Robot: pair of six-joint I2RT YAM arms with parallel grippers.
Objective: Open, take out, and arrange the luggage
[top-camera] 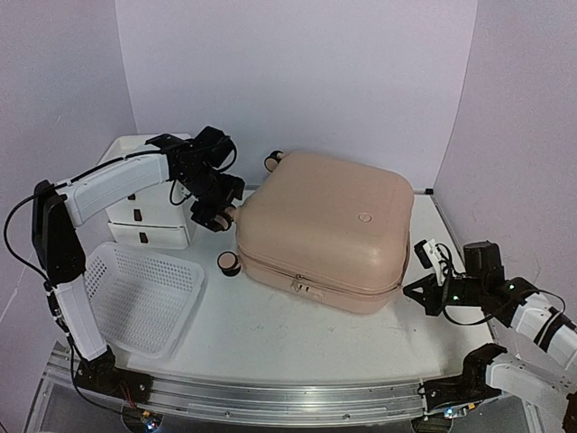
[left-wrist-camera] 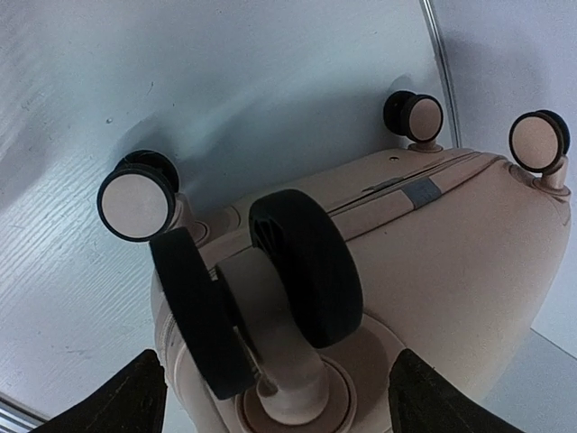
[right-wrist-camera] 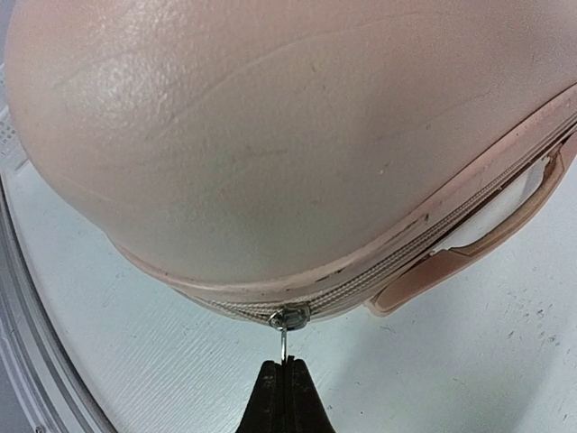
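The luggage [top-camera: 325,225], a pale pink hard-shell suitcase, lies flat and closed on the white table [top-camera: 270,343]. My left gripper [top-camera: 219,215] is at its left end, open, its fingers straddling a black-and-cream caster wheel [left-wrist-camera: 270,289] without pinching it. In the left wrist view, three more wheels show, the nearest at the left [left-wrist-camera: 135,200]. My right gripper [right-wrist-camera: 285,370] is at the suitcase's near right corner, shut on the thin metal zipper pull [right-wrist-camera: 284,345], which hangs from the slider [right-wrist-camera: 290,317]. A pink handle [right-wrist-camera: 505,234] sits just right of the slider.
A white plastic drawer unit [top-camera: 149,216] stands at the back left, under my left arm. A white mesh basket [top-camera: 144,293] lies in front of it. An aluminium rail [top-camera: 270,397] runs along the near edge. Pale walls enclose the back and sides.
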